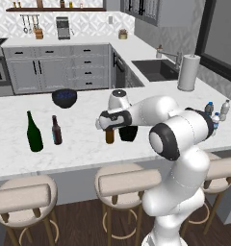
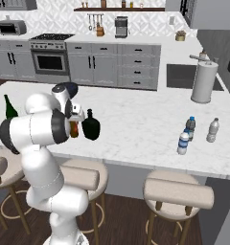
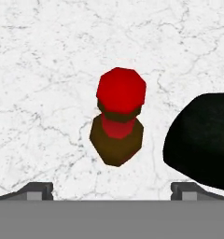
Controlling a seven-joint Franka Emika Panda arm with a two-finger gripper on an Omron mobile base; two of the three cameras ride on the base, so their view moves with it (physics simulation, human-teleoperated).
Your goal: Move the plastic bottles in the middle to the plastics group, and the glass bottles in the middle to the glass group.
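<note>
Stools (image 1: 26, 194) stood nearest, along the front edge of the marble counter (image 2: 136, 124). Above the counter, the gripper (image 3: 112, 189) hung directly over the amber bottle (image 3: 116, 122), jaws spread wide and holding nothing; the red top sat centred between the fingertips (image 3: 38, 188). Just beside the amber bottle stood the black bottle (image 2: 91, 126), upright. To the arm's left, the green bottle (image 1: 34, 132) and brown bottle (image 1: 56, 130) stood near each other. To its right, the white-capped bottle (image 2: 183, 143) stood just in front of the blue-capped bottle (image 2: 190, 127), with the grey bottle (image 2: 212, 130) near them. Farther back stood a dark bowl (image 1: 64, 97) and a paper towel roll (image 2: 203, 83).
</note>
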